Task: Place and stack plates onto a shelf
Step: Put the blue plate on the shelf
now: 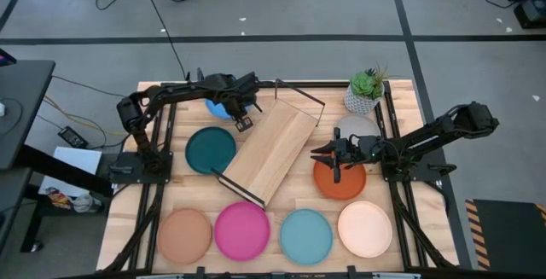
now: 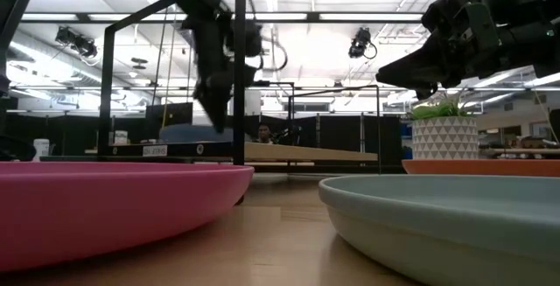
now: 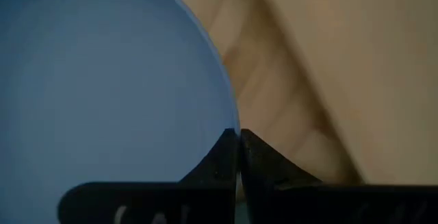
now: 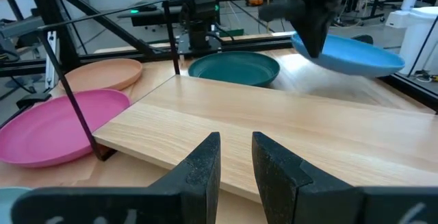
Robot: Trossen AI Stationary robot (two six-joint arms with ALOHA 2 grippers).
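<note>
My left gripper (image 1: 241, 119) is over the table's far left part, at the shelf's far corner, shut on the blue plate (image 1: 218, 107). The shelf (image 1: 269, 151), a light-wood plank with black wire end frames, stands slantwise mid-table. My right gripper (image 1: 324, 154) hangs open, with a narrow gap, above the orange plate (image 1: 341, 181) and points at the shelf (image 4: 274, 125). Flat on the table lie the dark teal plate (image 1: 211, 149), grey plate (image 1: 358, 127), tan plate (image 1: 183, 235), pink plate (image 1: 241, 230), light teal plate (image 1: 305, 235) and cream plate (image 1: 365, 228). My left gripper (image 3: 237, 136) pinches the blue plate's rim (image 3: 229, 125) between its two fingers, on the side of the plate that faces the shelf. The right wrist view shows the blue plate (image 4: 356, 53) lifted clear of the table, near level, slightly tilted.
A potted plant (image 1: 367, 91) stands at the far right corner, beside the grey plate. Black arm frames run along the table's left and right sides. The shelf's wire end frames (image 4: 68, 94) rise above the plank. The room beyond holds desks and equipment.
</note>
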